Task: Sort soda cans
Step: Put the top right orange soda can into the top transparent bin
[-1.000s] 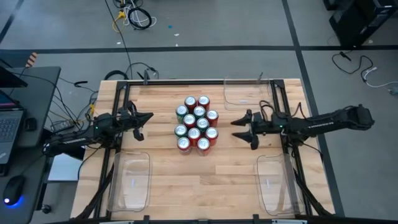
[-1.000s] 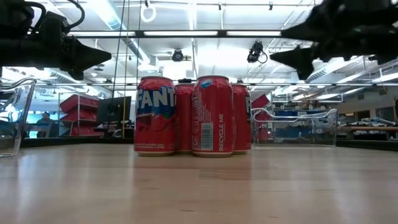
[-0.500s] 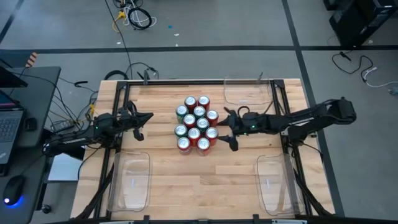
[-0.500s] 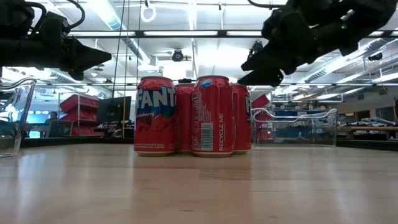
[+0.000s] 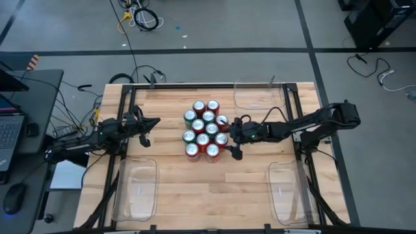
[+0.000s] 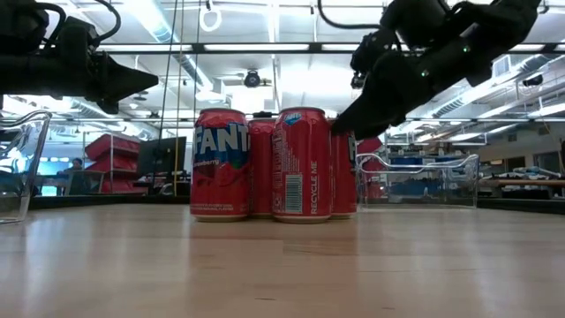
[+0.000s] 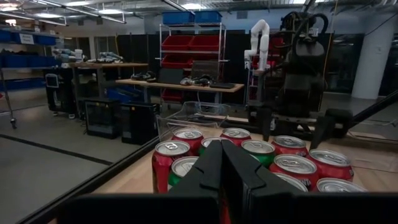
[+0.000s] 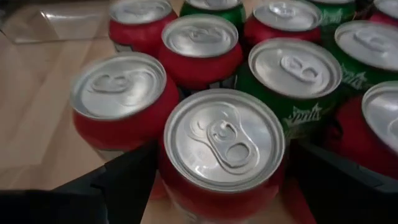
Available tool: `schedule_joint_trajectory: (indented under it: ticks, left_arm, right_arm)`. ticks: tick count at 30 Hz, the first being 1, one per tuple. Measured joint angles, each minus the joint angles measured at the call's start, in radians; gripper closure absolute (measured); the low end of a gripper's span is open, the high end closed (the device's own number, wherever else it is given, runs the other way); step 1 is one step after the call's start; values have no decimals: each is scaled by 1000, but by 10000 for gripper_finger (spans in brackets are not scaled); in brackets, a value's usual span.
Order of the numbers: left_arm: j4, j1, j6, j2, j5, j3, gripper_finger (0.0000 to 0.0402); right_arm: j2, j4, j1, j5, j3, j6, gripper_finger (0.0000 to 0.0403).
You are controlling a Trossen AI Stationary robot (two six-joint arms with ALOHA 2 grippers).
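Twelve soda cans [image 5: 205, 130] with silver tops, red and green, stand upright and packed together at the table's middle. They also show in the low view [image 6: 274, 163] and the left wrist view [image 7: 249, 162]. My right gripper [image 5: 228, 138] is open at the cluster's right side. Its fingers [image 8: 124, 180] stand on either side of a red can [image 8: 222, 146] at the cluster's right edge [image 5: 221, 138], tips about level with the can's top [image 6: 353, 115]. My left gripper [image 5: 155, 122] is shut and hovers left of the cans [image 7: 221, 165].
Three clear plastic bins sit on the table: one at the far right [image 5: 259, 97], one at the near left [image 5: 136, 188] and one at the near right [image 5: 286, 192]. Bare wood lies between the cans and each bin.
My right gripper has moved toward the table's left and come down from above the can tops. It now stands with a finger on either side of a red can at the cluster's right edge. The cans have not moved.
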Motion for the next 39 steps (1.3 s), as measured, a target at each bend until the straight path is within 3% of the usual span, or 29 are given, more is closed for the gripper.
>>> schedule_joint_trajectory:
  ticks: [7, 12, 23, 30, 34, 39]
  left_arm:
    - [-5, 0, 0, 0, 0, 0, 394]
    - [-57, 0, -1, 0, 1, 0, 394]
    - [-67, 0, -1, 0, 7, 0, 394]
    - [-27, 0, 0, 0, 7, 0, 394]
    - [-26, 0, 0, 0, 7, 0, 394]
    - [10, 0, 3, 0, 6, 0, 394]
  right_arm:
    - [67, -2, 2, 20, 36, 18, 63]
    - [74, -25, 2, 35, 55, 39, 110]
    - [-67, -220, 25, 129, 102, 181, 113]
    - [-232, -517, 41, 248, 238, 282, 113]
    - [-310, -706, 21, 424, 324, 294, 113]
    - [-364, -738, -95, 587, 327, 331, 113]
